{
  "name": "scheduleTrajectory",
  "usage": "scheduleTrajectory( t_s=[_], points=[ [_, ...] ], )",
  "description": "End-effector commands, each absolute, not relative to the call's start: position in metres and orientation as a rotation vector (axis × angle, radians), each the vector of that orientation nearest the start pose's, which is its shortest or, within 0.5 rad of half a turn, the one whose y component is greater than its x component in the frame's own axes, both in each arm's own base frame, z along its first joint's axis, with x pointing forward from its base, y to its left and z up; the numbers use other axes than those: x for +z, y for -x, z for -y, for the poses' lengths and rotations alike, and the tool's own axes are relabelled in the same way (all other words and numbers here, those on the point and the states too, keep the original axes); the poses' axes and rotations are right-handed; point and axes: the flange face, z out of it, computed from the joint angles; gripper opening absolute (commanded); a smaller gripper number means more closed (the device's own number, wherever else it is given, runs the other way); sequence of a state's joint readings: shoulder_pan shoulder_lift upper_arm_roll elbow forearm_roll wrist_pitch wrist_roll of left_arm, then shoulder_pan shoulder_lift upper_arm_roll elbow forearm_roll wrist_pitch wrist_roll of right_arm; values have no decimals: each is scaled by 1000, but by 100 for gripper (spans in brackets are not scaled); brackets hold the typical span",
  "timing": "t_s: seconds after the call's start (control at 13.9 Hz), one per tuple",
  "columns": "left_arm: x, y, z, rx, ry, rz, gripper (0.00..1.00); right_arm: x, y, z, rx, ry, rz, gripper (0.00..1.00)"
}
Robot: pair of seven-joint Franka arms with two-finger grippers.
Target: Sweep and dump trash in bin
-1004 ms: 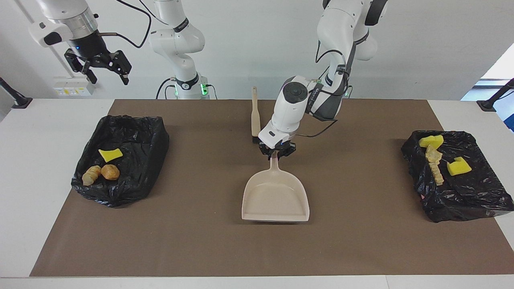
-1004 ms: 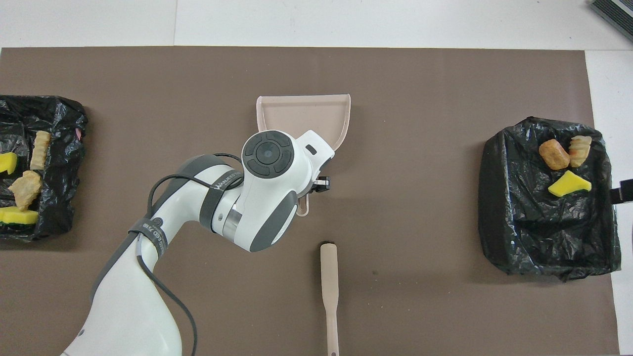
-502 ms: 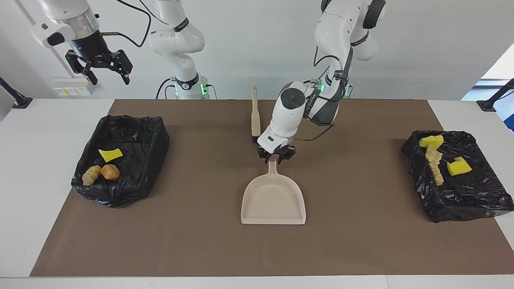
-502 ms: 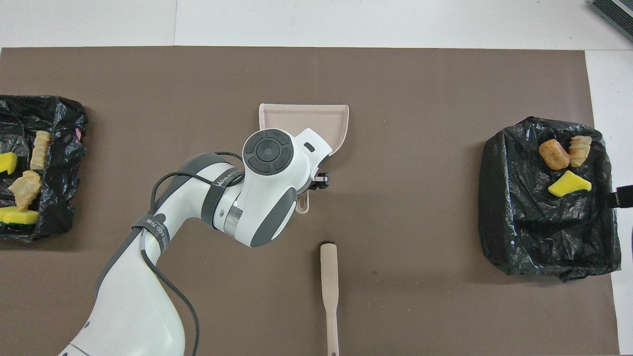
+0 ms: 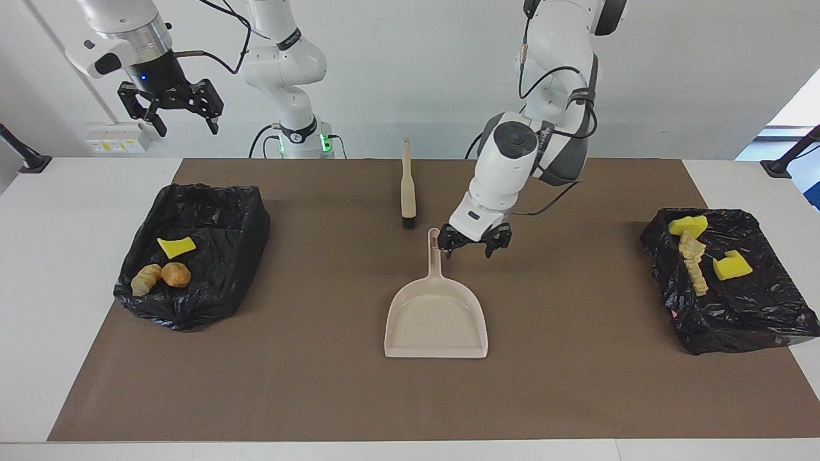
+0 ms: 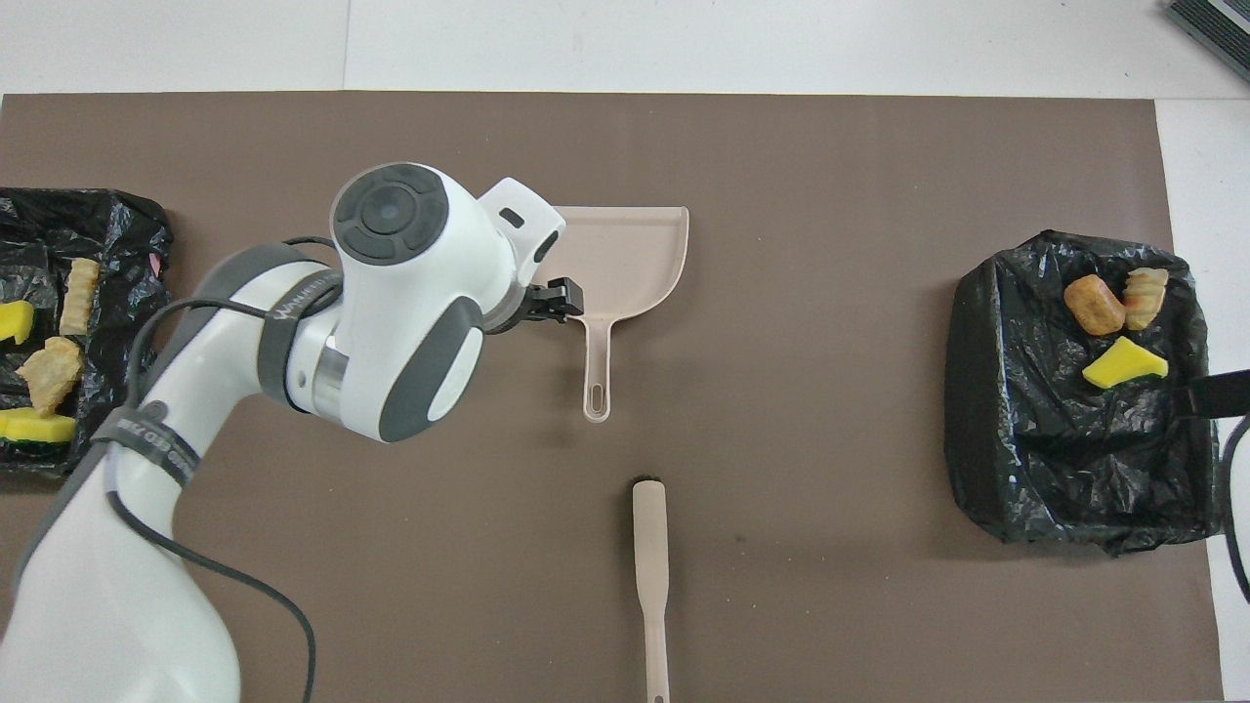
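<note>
Dustpan (image 5: 436, 317): lying flat on the brown mat (image 5: 320, 384) at mid-table, pan empty, handle pointing toward the robots, touched by no gripper.

Brush (image 5: 407, 189): lying on the mat nearer to the robots than the dustpan, just past the tip of the dustpan's handle, bristle end toward the dustpan.

Left gripper (image 5: 474, 243): hovering low over the mat just beside the dustpan's handle, toward the left arm's end of the table; fingers standing wide apart, gripping nothing.

Right gripper (image 5: 172, 109): hanging high in the air at the right arm's end, above the black-lined bin there; fingers spread wide, carrying nothing; arm waiting.

Trash, first lot (image 5: 165, 266): sitting inside the black-lined bin (image 5: 218, 218) at the right arm's end; one yellow sponge bit and two tan-orange lumps, the two lumps touching each other.

Trash, second lot (image 5: 698, 253): sitting inside the other black-lined bin (image 5: 756, 314) at the left arm's end; two yellow sponge bits and two tan bread-like pieces lying between them.
</note>
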State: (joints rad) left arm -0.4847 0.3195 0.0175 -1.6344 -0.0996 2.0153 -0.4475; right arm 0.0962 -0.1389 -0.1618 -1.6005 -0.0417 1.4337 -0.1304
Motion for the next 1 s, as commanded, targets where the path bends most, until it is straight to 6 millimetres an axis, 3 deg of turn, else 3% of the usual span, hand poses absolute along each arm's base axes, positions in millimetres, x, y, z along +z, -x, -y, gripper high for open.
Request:
scheduleTrajectory(
  t_s=[0.0, 0.36, 0.65, 0.79, 0.93],
  points=[
    [466, -606, 242, -31, 3245, -2, 100, 671, -489, 48, 21, 3170, 128, 100],
    [513, -613, 138, -46, 3233, -115, 100, 679, -506, 52, 53, 3164, 103, 100],
    [547, -595, 66, 34, 3214, -297, 100, 677, -507, 46, 40, 3165, 96, 100],
    [572, -577, 42, 60, 3170, -337, 100, 677, -506, 44, 40, 3164, 104, 100],
    [590, -563, 36, 77, 3169, -316, 100, 675, -505, 46, 50, 3163, 99, 100]
  ],
)
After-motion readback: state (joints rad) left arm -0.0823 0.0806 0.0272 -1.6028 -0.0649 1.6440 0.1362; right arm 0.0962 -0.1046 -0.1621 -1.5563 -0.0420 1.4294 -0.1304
